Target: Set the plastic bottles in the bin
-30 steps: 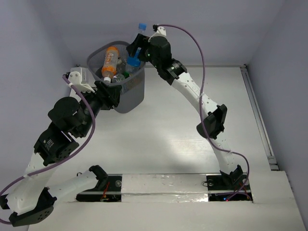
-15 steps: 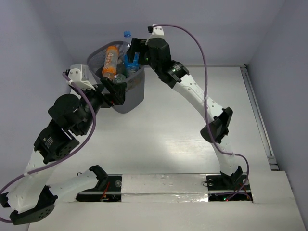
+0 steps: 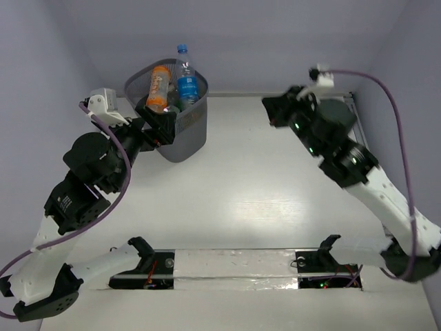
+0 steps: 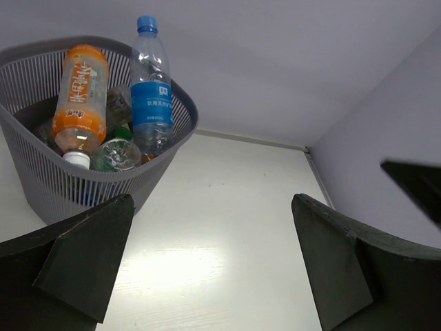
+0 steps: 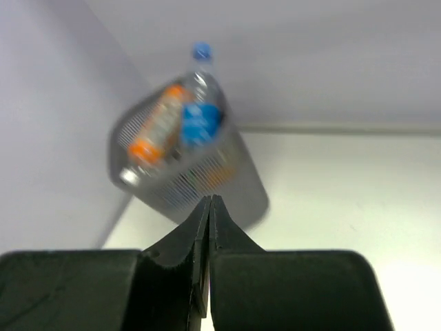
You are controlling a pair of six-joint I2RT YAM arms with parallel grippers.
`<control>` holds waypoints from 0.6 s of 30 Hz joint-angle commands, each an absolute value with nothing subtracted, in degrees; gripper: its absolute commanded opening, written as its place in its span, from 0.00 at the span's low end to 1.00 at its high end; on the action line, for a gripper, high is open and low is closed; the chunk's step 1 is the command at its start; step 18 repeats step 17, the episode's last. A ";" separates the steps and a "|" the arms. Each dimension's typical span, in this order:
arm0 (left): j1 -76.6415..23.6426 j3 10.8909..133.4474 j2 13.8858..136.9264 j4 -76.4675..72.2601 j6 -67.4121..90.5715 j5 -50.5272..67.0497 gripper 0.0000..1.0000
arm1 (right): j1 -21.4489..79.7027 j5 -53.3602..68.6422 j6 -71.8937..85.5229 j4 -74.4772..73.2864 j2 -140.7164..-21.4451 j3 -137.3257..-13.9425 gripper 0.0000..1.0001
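The bin stands at the far left of the table, a dark grey mesh basket. Inside it lean an orange bottle and a clear blue-labelled bottle whose blue cap rises above the rim. More bottles lie beneath them. My left gripper is open and empty short of the bin's near side. In the left wrist view the bin, orange bottle and blue-labelled bottle sit beyond the open left gripper. My right gripper is shut and empty, well right of the bin, pointing at it.
The white table runs right to a grey rail along its far right edge. Pale walls close in behind and left of the bin. The right wrist view shows the bin blurred.
My right gripper let go of the blue-labelled bottle in the bin, pulled away to the right and shut. My left gripper opened wide beside the bin.
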State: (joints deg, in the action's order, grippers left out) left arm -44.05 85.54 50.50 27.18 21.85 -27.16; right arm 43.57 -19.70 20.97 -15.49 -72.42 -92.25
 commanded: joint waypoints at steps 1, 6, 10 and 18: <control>-44.12 86.66 49.14 27.59 24.87 -27.77 0.99 | 43.68 -21.53 24.78 -12.83 -59.19 -76.41 0.03; -44.12 84.91 46.85 29.88 28.82 -28.30 0.99 | 43.68 -31.19 27.33 -21.35 -41.24 -64.96 0.89; -44.12 82.01 44.74 28.05 31.55 -27.16 0.99 | 43.68 -35.24 28.30 -26.36 -35.25 -63.20 1.00; -44.12 78.58 44.91 26.19 34.10 -26.63 0.99 | 43.68 -32.87 26.02 -27.86 -35.59 -65.73 1.00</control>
